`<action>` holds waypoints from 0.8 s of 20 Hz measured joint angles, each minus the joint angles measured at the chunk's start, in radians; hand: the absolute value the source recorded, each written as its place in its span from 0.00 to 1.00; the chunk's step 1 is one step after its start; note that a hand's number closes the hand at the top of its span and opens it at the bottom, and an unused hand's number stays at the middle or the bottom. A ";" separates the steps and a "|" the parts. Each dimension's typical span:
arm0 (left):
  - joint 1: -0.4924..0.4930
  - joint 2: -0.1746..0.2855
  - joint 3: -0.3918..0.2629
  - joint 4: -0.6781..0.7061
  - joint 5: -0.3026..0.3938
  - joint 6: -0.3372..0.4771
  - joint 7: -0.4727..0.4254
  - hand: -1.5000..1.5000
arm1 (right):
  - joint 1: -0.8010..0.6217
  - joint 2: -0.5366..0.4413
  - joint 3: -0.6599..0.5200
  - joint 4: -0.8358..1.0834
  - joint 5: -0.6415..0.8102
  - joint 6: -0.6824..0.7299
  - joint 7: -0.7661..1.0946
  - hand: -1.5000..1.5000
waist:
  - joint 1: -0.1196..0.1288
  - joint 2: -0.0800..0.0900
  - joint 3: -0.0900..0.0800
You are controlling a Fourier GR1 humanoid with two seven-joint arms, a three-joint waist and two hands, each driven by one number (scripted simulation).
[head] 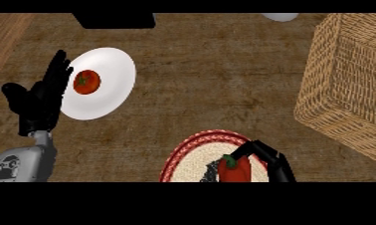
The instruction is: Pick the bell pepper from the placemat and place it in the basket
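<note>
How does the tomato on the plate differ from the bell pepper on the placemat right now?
The round red tomato lies on the white plate; the taller red bell pepper stands on the woven red-rimmed placemat. The black right hand curls round the pepper; nothing touches the tomato, with the open left hand beside its plate. Both are red with green tops.
</note>
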 measured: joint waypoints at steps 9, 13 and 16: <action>0.012 -0.003 -0.003 -0.032 0.001 -0.011 0.018 0.50 | -0.066 -0.033 -0.081 -0.394 0.055 0.091 0.400 1.00 | 0.012 0.004 0.000; -0.010 -0.007 -0.007 -0.026 -0.009 -0.004 0.029 0.50 | -0.237 -0.008 -0.198 -0.443 0.025 0.122 0.576 1.00 | 0.017 0.006 0.000; 0.006 -0.006 -0.001 -0.023 -0.003 -0.018 0.012 0.50 | -0.368 -0.009 -0.264 -0.437 0.039 0.137 0.692 1.00 | 0.019 0.006 0.000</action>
